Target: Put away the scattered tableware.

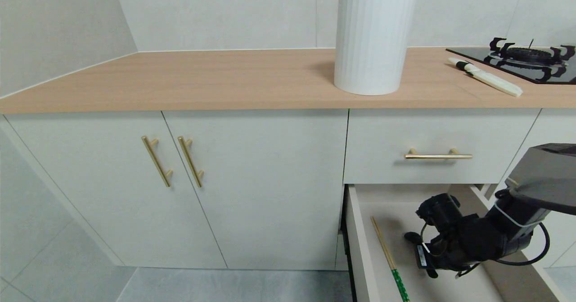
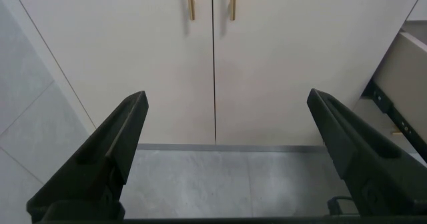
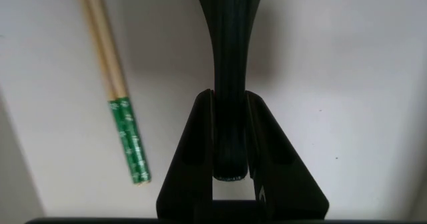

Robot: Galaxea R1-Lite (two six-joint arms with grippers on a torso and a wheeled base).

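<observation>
In the head view my right gripper (image 1: 425,252) hangs inside the open lower drawer (image 1: 357,243), shut on a black spoon (image 1: 411,237). The right wrist view shows the spoon's black handle (image 3: 230,64) clamped between the fingers of that gripper (image 3: 230,141), just over the drawer floor (image 3: 333,84). A pair of wooden chopsticks with green ends (image 1: 389,259) (image 3: 113,84) lies on the drawer floor beside the spoon. A white knife with a black band (image 1: 486,77) lies on the counter by the stove. My left gripper (image 2: 223,151) is open, low in front of the cabinet doors (image 2: 280,64).
A tall white ribbed container (image 1: 373,36) stands on the wooden counter (image 1: 202,79). A black gas stove (image 1: 526,61) sits at the far right. Above the open drawer is a shut drawer with a brass handle (image 1: 438,156). Two cabinet doors with brass handles (image 1: 173,160) are shut.
</observation>
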